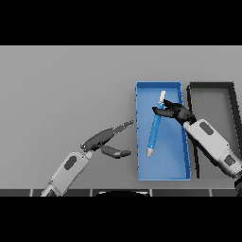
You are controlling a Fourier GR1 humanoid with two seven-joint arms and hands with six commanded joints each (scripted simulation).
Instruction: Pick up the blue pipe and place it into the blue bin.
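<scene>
The blue pipe [154,128], with pale grey ends, lies slanted inside the blue bin [163,171], one end near the bin's top, the other at its lower middle. My right hand [173,111] reaches in over the bin's right wall, fingers curled round the pipe's upper part. Left of the bin, over the grey table, my left hand [105,142] hangs with fingers stretched toward the bin's left wall and thumb spread, holding nothing.
A dark grey bin [211,86] stands right beside the blue bin, at the right edge of the table; my right forearm crosses over its lower left part. The grey tabletop [61,90] stretches to the left and back.
</scene>
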